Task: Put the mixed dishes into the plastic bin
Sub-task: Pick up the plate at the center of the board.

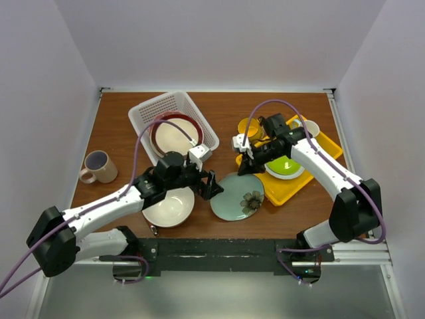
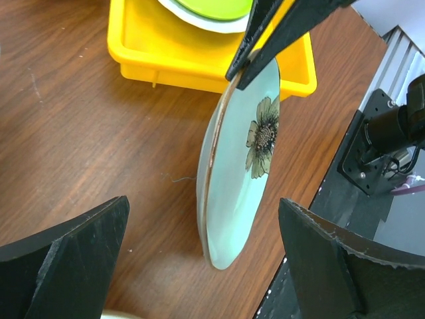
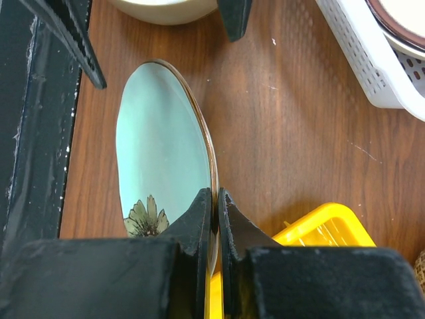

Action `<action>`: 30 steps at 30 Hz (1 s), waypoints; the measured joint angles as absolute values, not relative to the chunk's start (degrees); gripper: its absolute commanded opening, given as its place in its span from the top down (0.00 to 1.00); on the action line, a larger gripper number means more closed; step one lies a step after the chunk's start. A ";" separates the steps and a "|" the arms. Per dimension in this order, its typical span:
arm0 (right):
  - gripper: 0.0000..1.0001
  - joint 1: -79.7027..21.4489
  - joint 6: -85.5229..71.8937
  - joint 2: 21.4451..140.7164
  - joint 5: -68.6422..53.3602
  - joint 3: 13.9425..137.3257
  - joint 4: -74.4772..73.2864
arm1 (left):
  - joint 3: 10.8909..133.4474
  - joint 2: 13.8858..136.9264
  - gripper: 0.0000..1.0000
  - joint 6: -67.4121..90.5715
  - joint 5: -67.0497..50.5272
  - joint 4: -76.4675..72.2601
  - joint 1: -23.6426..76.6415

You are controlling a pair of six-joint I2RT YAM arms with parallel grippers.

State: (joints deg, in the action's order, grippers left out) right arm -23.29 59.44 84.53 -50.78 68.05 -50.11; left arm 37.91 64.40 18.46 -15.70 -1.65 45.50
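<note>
2 grippers meet at the teal flower plate (image 1: 236, 197) near the worktop's (image 1: 299, 109) front edge. The right gripper (image 3: 214, 199) is clamped on its rim, holding it tilted on edge. The left gripper (image 1: 210, 186), fully spread and empty, faces it edge-on. The plastic bin (image 1: 143, 109) lies beyond, on the left arm's side.

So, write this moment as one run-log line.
right pincer: shut on flower plate rim | left pincer: open, facing plate | plate: tilted on edge | bin: red-rimmed bowl inside
</note>
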 measured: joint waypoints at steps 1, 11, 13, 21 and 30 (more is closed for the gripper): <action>1.00 -23.18 59.44 84.31 -50.85 68.01 -50.11 | 37.93 64.82 0.00 18.46 -15.53 -1.98 45.87; 1.00 -21.47 59.83 83.11 -53.58 67.99 -50.13 | 38.85 70.39 0.44 18.39 -8.58 -2.00 51.16; 1.00 -21.23 59.88 83.11 -53.87 67.99 -50.13 | 39.38 71.07 0.57 18.44 -7.27 -2.04 51.57; 1.00 -20.51 60.23 83.11 -55.18 67.96 -49.93 | 40.47 72.64 1.00 17.87 -5.54 -2.07 52.38; 0.78 -18.85 59.59 81.91 -58.76 67.57 -49.71 | 40.49 70.72 1.00 18.28 -5.52 -2.00 52.53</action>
State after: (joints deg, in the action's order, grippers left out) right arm -18.85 59.59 81.91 -58.76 67.57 -49.71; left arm 40.49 70.72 18.28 -5.52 -2.00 52.53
